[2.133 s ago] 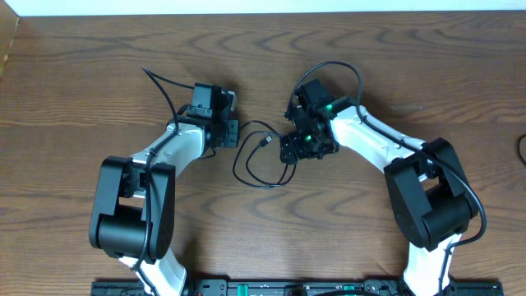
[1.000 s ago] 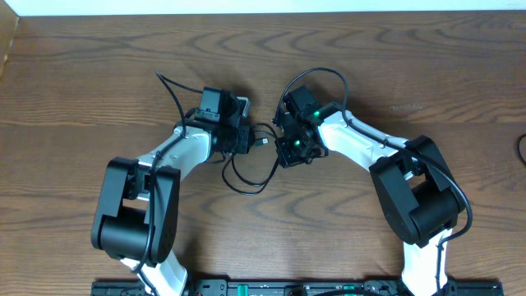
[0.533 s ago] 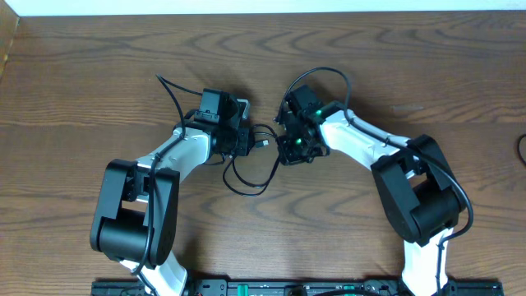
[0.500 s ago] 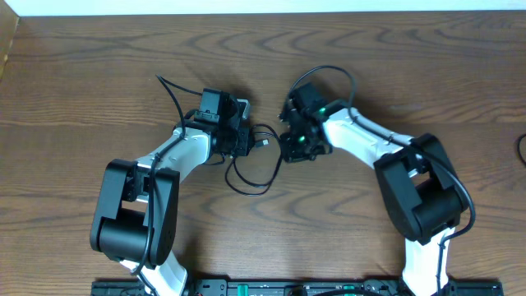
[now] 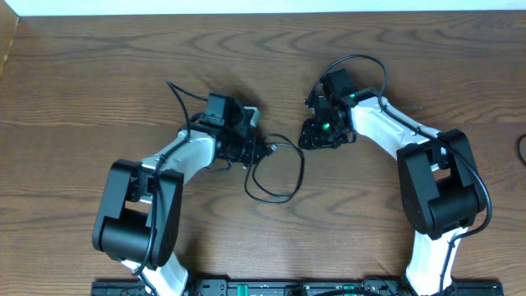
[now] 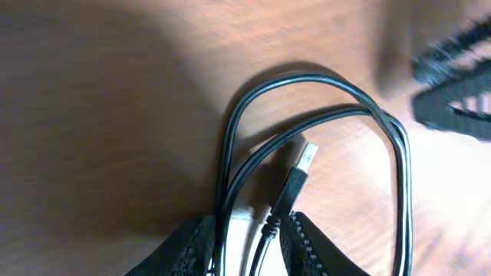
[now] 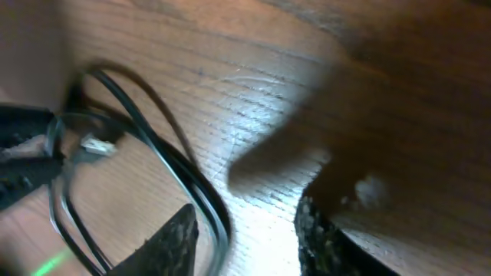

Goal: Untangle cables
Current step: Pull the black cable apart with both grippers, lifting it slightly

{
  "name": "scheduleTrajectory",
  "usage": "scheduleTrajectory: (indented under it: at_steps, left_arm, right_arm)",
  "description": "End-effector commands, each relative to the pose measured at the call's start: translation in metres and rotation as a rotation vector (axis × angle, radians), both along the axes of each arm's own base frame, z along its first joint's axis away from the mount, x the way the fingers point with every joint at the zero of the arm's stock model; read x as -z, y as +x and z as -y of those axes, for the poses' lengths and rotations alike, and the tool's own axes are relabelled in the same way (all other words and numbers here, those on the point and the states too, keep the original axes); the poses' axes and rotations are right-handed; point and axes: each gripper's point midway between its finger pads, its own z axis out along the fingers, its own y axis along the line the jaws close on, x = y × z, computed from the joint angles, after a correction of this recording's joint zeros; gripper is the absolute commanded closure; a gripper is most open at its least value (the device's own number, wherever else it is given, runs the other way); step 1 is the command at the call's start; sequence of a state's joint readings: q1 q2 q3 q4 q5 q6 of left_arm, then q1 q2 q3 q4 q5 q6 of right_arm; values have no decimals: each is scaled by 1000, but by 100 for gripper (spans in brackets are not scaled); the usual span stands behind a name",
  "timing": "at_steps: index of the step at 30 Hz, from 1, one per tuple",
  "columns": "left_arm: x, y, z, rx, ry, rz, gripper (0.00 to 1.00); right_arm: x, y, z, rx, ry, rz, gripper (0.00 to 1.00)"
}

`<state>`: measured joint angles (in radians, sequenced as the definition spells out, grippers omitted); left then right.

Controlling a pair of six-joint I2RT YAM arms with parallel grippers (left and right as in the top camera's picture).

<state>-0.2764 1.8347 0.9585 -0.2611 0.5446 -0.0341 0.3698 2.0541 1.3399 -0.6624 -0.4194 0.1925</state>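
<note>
the black cable [image 5: 271,198] is a thin, glossy cord lying in one loose loop on the wooden table [image 5: 82,82], near the middle, just right of and below the left gripper [image 5: 253,150]. in the left wrist view two strands run side by side around the loop and cross near its far side. a short end with a small silver plug [image 6: 307,157] points into the loop. the strands and the plug end pass down between the left fingers [image 6: 184,245], which are part open around the cable at the near edge of the loop. only this one black cord is clear in the views.

the right gripper [image 5: 312,134] is at the right edge of the cable's loop. its fingers [image 7: 173,241] are spread with the cord passing between them.

half a second ago the right gripper sat right against the left one at the cable. now it is farther right and slightly higher, still at the cord. the left gripper and the loop have shifted a little to the right, and the loop hangs lower and wider than before.
</note>
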Motion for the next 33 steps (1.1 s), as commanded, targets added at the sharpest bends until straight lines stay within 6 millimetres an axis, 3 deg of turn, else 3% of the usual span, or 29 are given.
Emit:
scheduleTrajectory:
  at_steps: [1,8,17,24,33]
  left_arm:
    - [22,-31,15,41,-9,-113,66]
    - [11,-28,38,76,-30,-88,66]
    - [-15,-9,38,59,-25,13,66]
    - [-56,5,32,31,-17,147,66]
    - [-113,4,31,27,-63,277,66]
  right_arm:
    - [22,-12,14,-43,-68,-31,57]
    - [20,-19,9,-87,-35,-43,55]
    - [24,-28,20,-76,-94,-87,57]
    - [24,-39,21,-93,-107,-120,57]
    - [33,-54,16,-124,-114,-136,53]
